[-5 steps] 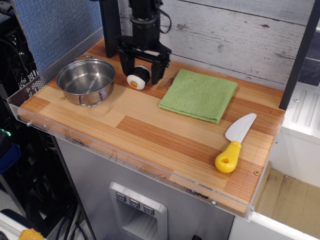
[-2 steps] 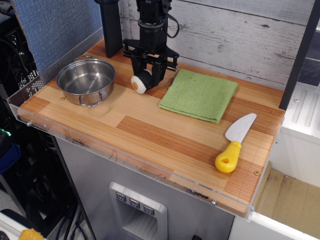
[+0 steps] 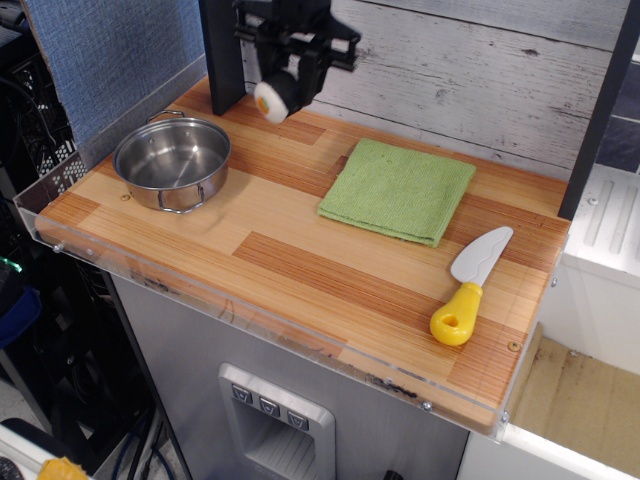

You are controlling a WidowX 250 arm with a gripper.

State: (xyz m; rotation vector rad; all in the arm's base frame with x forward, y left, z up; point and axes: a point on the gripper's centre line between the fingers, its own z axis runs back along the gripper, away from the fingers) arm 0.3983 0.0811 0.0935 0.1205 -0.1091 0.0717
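My black gripper [image 3: 283,90] hangs high over the back left of the wooden counter, shut on a small white roll with an orange and green centre [image 3: 272,98], like a toy sushi piece. The roll is lifted well clear of the board. Below and to the left of it stands a round steel pot [image 3: 172,160] with two handles, empty inside. A folded green cloth [image 3: 398,188] lies flat to the right of the gripper, apart from it.
A toy knife with a yellow handle and white blade [image 3: 469,286] lies near the front right corner. A dark post [image 3: 222,55] rises just left of the gripper. A grey plank wall [image 3: 470,70] closes the back, and a clear plastic lip [image 3: 250,305] runs along the counter's front edge.
The gripper has closed on the white roll, which stood on the board, and has lifted it straight up and slightly left. The pot, the cloth and the knife have stayed put.
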